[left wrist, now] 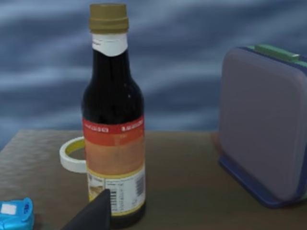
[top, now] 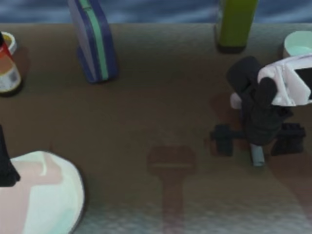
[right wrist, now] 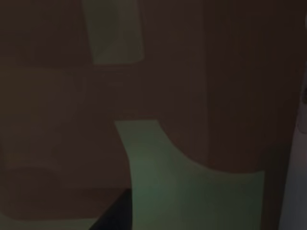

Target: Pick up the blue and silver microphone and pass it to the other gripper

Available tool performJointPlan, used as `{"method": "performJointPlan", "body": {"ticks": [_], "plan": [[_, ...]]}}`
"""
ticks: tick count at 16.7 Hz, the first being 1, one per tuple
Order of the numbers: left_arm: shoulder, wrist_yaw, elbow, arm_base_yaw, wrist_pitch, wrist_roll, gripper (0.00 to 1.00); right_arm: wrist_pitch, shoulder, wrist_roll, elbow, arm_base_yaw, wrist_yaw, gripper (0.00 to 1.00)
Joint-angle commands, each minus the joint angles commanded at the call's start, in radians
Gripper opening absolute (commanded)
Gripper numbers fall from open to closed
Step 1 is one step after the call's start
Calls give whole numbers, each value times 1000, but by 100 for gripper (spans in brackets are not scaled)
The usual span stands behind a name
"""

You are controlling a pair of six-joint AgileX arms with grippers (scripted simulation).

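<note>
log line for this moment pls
right gripper: low over microphone, table's right | grasp: cannot tell | left arm: parked, left edge | handover: not yet done | right wrist view: dark

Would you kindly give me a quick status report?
Right gripper down at table's right, over microphone's silver handle. Left arm parked at left edge. Nothing in the way.

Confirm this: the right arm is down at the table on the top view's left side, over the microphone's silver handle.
Wrong side. In the top view the right gripper is down on the table's right side, with the silver handle of the blue and silver microphone poking out below it. The rest stands.
</note>
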Motion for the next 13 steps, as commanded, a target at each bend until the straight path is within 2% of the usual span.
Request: {"method": "performJointPlan", "body": {"ticks": [1, 13], "plan": [[0, 0, 0, 0, 0, 0, 100, 0, 0, 0, 0, 0, 0, 100], [0, 0, 0, 0, 0, 0, 100, 0, 0, 0, 0, 0, 0, 10]]}}
